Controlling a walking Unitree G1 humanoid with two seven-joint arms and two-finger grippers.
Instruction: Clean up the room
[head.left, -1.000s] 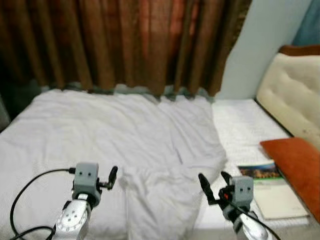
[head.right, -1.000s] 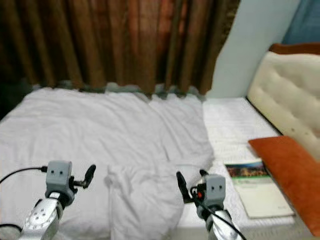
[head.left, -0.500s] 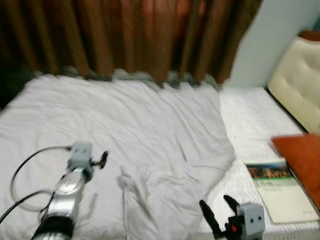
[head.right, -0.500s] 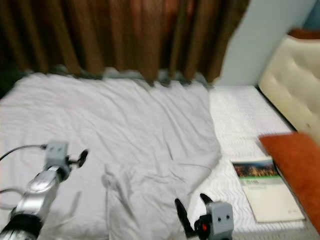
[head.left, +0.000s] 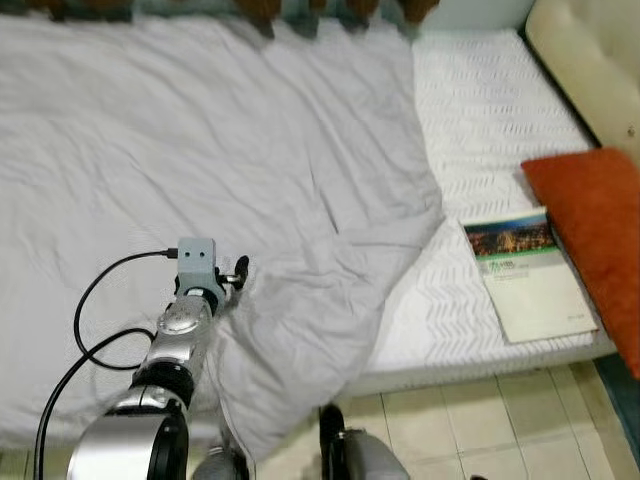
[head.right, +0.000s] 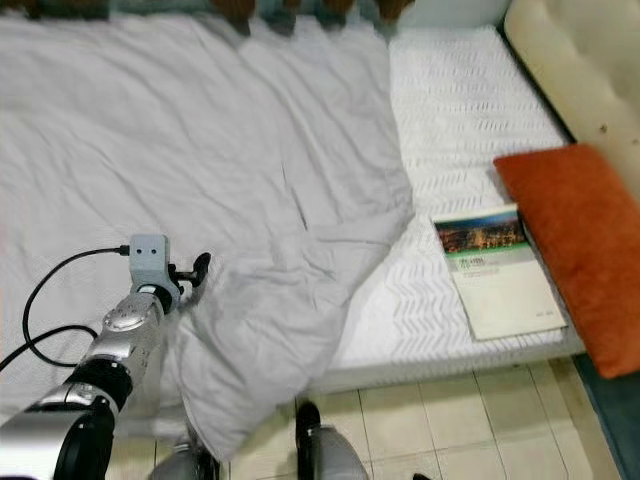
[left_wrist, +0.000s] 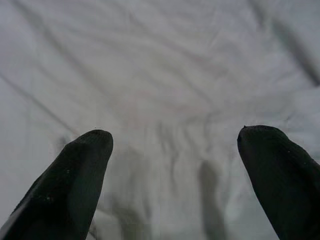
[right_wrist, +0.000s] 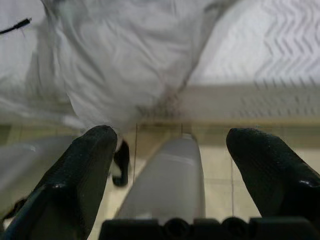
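A rumpled white duvet (head.left: 250, 170) covers most of the bed, and one corner (head.left: 300, 350) hangs over the front edge toward the floor. My left gripper (head.left: 238, 272) reaches onto the duvet by a raised fold near the front edge. In the left wrist view its fingers (left_wrist: 75, 175) stand open just above the white fabric, with nothing between them. My right gripper (right_wrist: 170, 145) is open and held low, facing the tiled floor, the bed's front edge and the hanging duvet corner (right_wrist: 125, 65).
A book (head.left: 522, 275) with a mostly cream cover lies on the bare white mattress (head.left: 480, 110) at the right. An orange pillow (head.left: 590, 230) sits beside it, under the cream headboard (head.left: 590, 60). Beige floor tiles (head.left: 480, 430) run along the bed front, where my own legs (head.left: 345, 455) stand.
The camera has tilted down toward the bed's front edge and floor. My left arm has reached forward onto the duvet. My right arm has dropped out of the head views.
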